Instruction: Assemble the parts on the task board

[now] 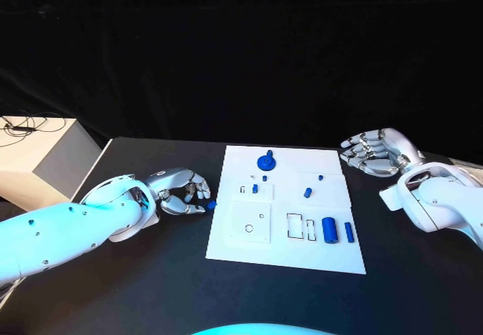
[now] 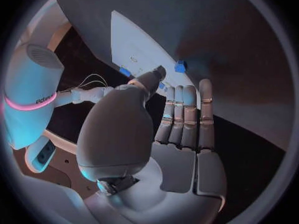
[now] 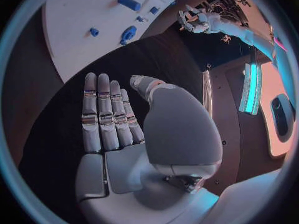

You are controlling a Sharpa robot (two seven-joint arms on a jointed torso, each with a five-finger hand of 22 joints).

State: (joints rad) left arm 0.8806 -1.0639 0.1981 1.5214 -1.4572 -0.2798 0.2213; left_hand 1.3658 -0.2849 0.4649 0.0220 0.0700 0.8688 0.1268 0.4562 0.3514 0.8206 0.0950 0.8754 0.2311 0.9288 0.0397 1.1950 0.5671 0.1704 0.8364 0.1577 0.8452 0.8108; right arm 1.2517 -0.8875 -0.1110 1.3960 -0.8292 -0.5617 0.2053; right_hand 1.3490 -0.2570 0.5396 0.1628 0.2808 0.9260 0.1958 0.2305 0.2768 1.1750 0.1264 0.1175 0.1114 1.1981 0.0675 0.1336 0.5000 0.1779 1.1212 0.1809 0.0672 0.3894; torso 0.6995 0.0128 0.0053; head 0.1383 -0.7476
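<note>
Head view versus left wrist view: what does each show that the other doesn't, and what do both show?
Head view: the whole task board, the right hand open beside it, a round blue part and a blue cylinder. Left wrist view: the left hand up close, fingers bent, holding nothing. Both: that hand, the board's edge and a small blue piece by it.

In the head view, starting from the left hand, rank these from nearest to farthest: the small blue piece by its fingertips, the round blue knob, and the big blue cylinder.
From the left hand:
1. Small blue piece, at its fingertips, off the board's left edge.
2. Round blue knob, at the board's far edge.
3. Big blue cylinder, near the board's right side.
</note>
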